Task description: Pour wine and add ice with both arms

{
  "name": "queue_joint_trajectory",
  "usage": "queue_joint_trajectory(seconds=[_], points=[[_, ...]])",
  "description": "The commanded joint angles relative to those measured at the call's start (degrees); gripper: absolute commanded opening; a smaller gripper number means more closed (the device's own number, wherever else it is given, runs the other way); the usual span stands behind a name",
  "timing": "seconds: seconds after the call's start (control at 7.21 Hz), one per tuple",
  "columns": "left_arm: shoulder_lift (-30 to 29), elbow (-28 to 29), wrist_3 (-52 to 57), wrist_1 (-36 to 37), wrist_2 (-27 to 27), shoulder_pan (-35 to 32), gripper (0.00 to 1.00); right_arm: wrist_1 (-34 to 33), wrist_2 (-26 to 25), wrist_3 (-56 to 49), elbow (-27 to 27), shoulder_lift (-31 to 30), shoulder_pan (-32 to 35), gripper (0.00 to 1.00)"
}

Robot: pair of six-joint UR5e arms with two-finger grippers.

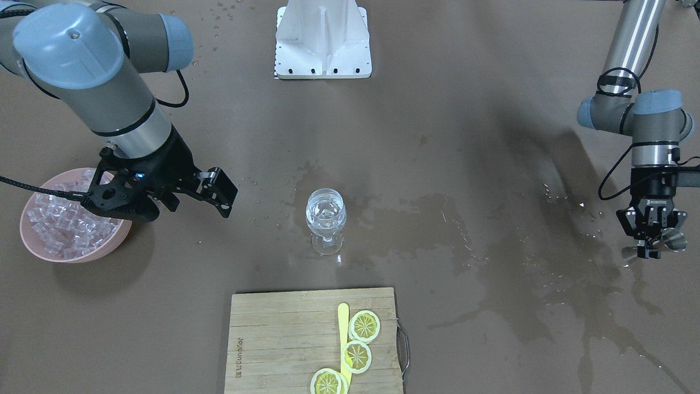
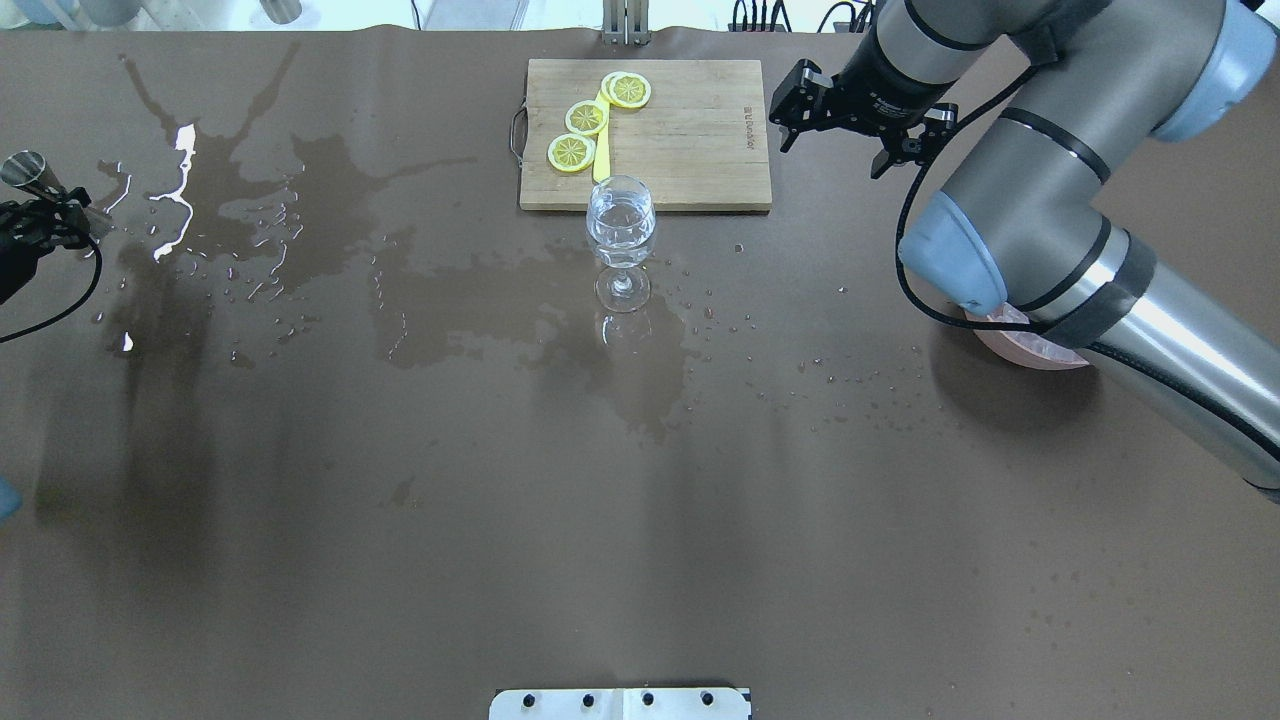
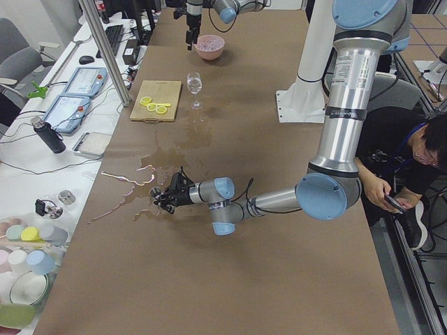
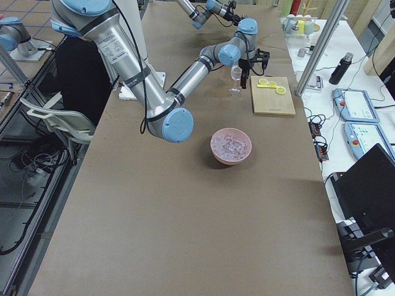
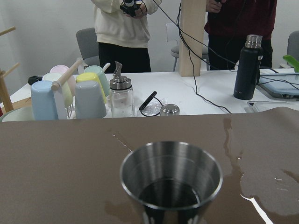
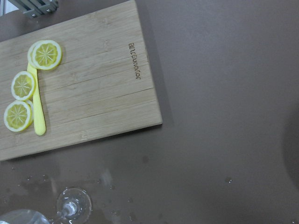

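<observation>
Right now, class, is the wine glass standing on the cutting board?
No, the wine glass stands upright on the table, clear of the cutting board that holds the lemon slices.

We are seeing the right arm [image 4: 194,77] hanging beside a wine glass [image 4: 235,78], ice [image 4: 231,145] sitting apart in a pink bowl [image 4: 217,158].
</observation>
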Motion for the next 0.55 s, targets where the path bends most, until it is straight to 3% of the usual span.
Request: queue_joint_trajectory(seconds=[0.0, 0.42], points=[[0.8, 0.0, -0.3, 0.9, -0.7, 0.3, 0.22, 0.0, 0.5, -2.1, 2.2, -3.7, 2.2, 1.0], [0.7, 0.0, -2.5, 1.1, -0.7, 0.6, 0.22, 0.1, 0.2, -7.3, 7.1, -11.1, 6.0, 1.0]])
